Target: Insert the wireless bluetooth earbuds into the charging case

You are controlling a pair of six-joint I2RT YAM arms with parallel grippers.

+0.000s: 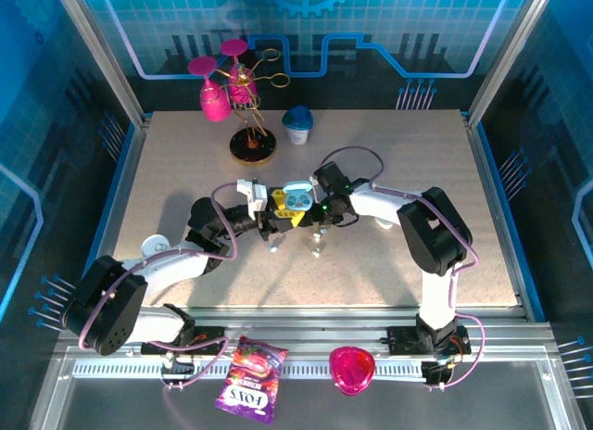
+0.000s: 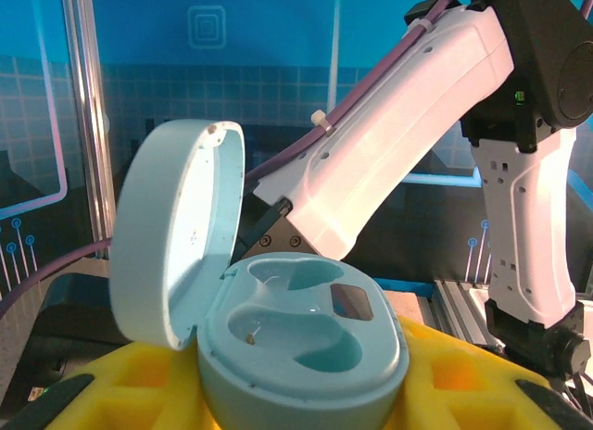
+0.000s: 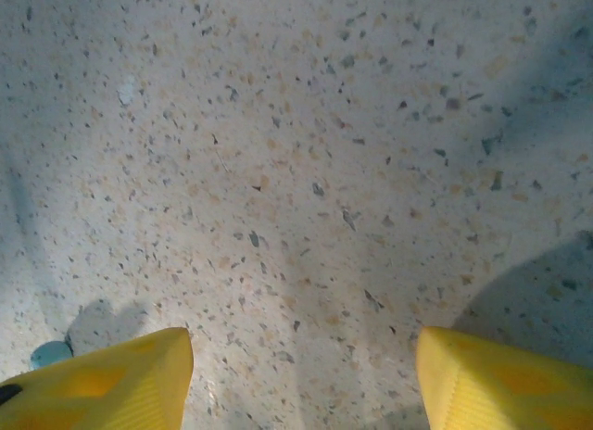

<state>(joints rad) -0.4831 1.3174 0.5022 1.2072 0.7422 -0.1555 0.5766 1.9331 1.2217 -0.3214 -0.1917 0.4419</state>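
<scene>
The left gripper (image 2: 298, 404) pinches the charging case (image 2: 306, 342) between its yellow fingers, lid swung up and sockets showing, while the right gripper (image 3: 301, 374) hangs spread above the speckled table (image 3: 306, 152), a tiny pale-blue earbud (image 3: 51, 354) just beside one fingertip.

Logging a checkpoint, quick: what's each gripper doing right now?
Left gripper: closed on the charging case, whose lid stands open.
Right gripper: open, nothing between its fingers, over the table.
</scene>
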